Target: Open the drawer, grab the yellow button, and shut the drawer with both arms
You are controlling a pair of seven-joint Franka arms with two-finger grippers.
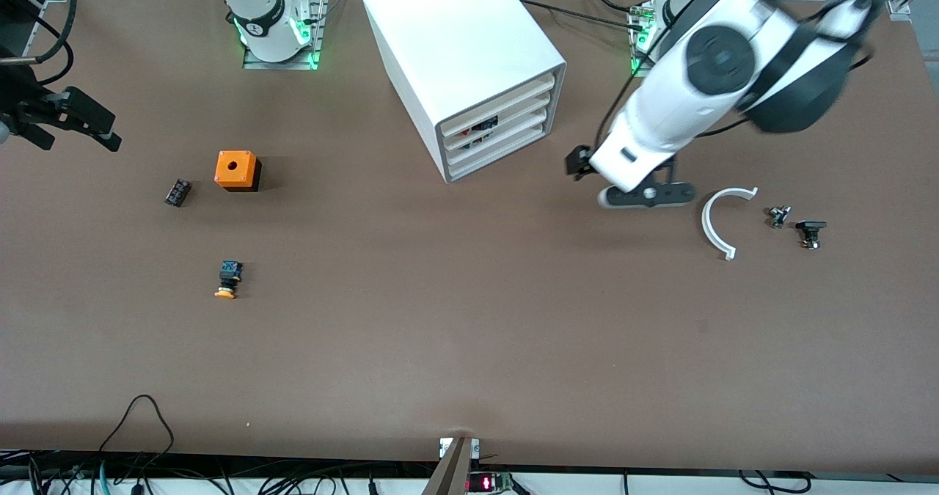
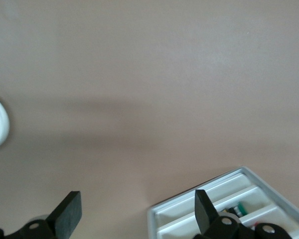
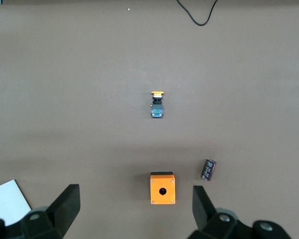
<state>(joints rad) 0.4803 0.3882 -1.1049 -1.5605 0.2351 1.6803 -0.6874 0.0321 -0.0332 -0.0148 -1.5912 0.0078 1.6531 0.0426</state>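
Observation:
The white cabinet (image 1: 462,48) stands mid-table near the bases. Its four drawers (image 1: 513,125) all sit pushed in; dark parts show in two. The button (image 1: 229,279) lies on its side on the table toward the right arm's end, nearer the front camera than the orange cube (image 1: 237,170). My left gripper (image 1: 583,163) hangs open and empty beside the cabinet's front; its wrist view (image 2: 137,199) shows the drawer fronts (image 2: 214,211) by one finger. My right gripper (image 1: 73,130) is open and empty, high over that end; its wrist view (image 3: 135,193) shows the button (image 3: 158,104) and the cube (image 3: 162,188).
A small flat black part (image 1: 177,192) lies beside the cube, also in the right wrist view (image 3: 209,169). A white curved piece (image 1: 722,220) and two small dark parts (image 1: 779,216) (image 1: 810,232) lie toward the left arm's end. A black cable (image 1: 139,422) loops over the table's front edge.

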